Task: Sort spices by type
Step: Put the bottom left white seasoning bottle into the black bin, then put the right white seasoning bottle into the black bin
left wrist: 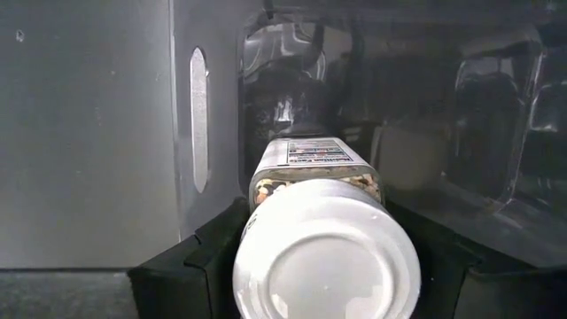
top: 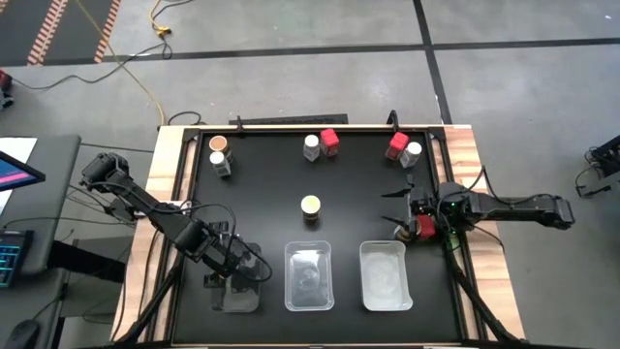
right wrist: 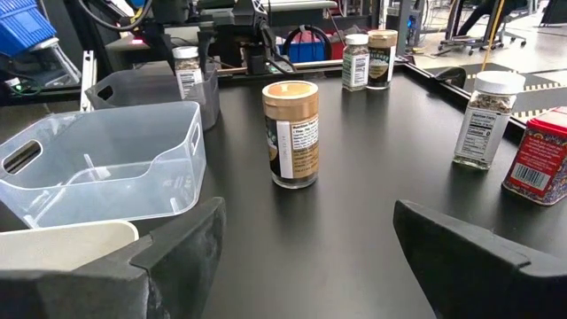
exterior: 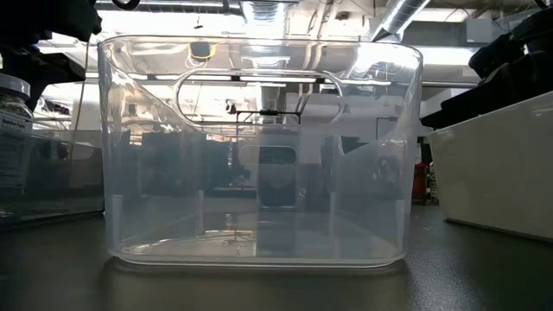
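The left gripper [top: 231, 281] clamps a white-capped jar [left wrist: 323, 257] over the left tray [top: 235, 296]. The right gripper [top: 399, 208] waits with fingers spread.

nine spice jars [top: 310, 207] stand upright on the table; one white-capped jar [left wrist: 326, 266] sits gripped.

Bright overhead room light washes evenly over the black surface [top: 329, 174] with only faint shadows, glare streaks the clear tray [exterior: 259, 147] filling the low view, backlit by ceiling fixtures, while the left wrist view is dim, its white cap [left wrist: 326, 257] softly blurred.
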